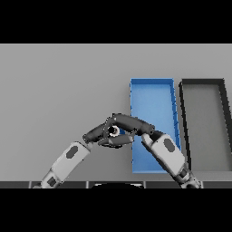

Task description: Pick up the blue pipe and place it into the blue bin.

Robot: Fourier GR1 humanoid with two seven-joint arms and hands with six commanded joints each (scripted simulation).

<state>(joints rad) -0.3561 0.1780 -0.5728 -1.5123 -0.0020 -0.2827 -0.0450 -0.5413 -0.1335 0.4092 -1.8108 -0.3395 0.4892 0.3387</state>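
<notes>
Only a small blue patch of the blue pipe (122, 132) shows, just left of the blue bin (152, 97), wedged between my two hands. My left hand (99, 132) comes in from the lower left. Its thumb lies on the near side of the pipe and its fingers on the far side. My right hand (131, 123) reaches in from the lower right across the bin's left wall. Its fingers stretch fairly straight over the top of the pipe and the left hand. Most of the pipe is hidden by the hands.
A dark grey bin (204, 86) stands right beside the blue bin on its right. My right forearm (167, 152) lies over the near part of the blue bin. Bare grey table (59, 86) stretches to the left and behind.
</notes>
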